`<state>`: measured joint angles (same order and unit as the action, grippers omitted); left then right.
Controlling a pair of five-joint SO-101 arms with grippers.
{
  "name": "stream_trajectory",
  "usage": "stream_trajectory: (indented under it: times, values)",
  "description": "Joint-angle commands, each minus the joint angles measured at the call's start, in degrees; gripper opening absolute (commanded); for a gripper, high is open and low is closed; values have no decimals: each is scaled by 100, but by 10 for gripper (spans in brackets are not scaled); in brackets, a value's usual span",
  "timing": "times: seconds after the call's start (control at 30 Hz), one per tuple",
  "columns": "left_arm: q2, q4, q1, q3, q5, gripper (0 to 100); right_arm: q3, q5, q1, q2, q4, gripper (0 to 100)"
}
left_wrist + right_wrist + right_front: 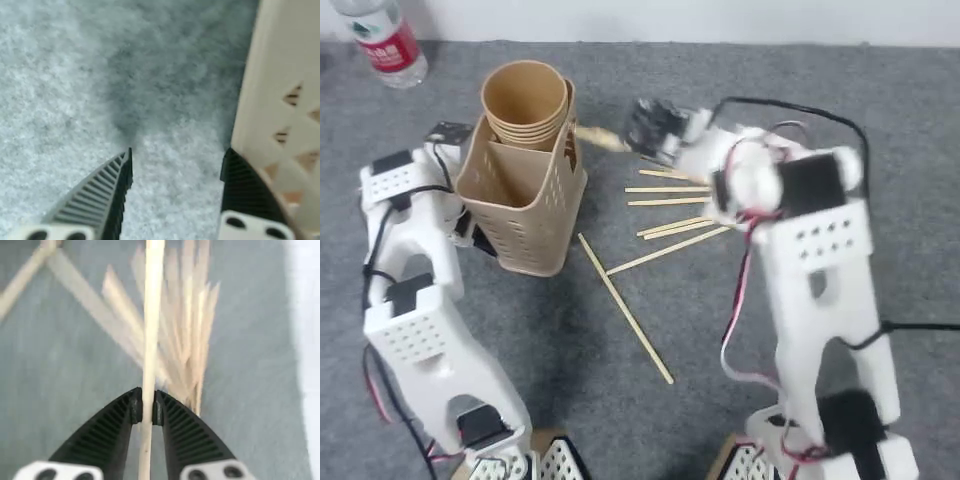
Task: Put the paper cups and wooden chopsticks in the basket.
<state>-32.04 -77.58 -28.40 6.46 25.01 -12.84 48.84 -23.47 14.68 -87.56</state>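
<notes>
Right wrist view, and we have a grab: the right gripper (147, 407) is pinched tight on 1 wooden chopstick (152, 315). The stick runs straight out between the pads, lengthwise, which looks like the sensible hold for sliding it tip-first into a tall opening. Beneath it the loose chopsticks (670, 200) lie fanned on the grey tabletop (880, 110), just beside the basket (525, 225), with 1 long one off on a slant nearer the arms. Over in the high view the held stick's tip points at the basket rim, close to the paper cups (525, 95), which sit nested in the basket already. The left gripper (175, 160) is spread wide and empty, 1 finger right up against the basket wall; my read, it's bracing the basket so it won't tip. A water bottle (385, 45) stands well apart in the corner
</notes>
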Motion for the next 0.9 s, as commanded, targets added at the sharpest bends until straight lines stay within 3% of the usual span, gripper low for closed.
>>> stream_trajectory:
  times: [0.0,0.1,0.3,0.63,0.87]
  values:
    - [413,-229,53,198,141,272,-290,-2215,-708,347,1420,9]
    - [440,-185,-229,277,237,272,-290,-3358,-1156,382,2651,9]
    - [695,167,-1354,1147,35,272,-290,-3868,-1974,268,4611,8]
    - [985,484,-2725,1956,-1169,272,-325,-4185,-2879,-1121,5719,8]
    - [967,422,-3095,1789,-1512,272,-185,-4193,-2765,-1877,6009,8]
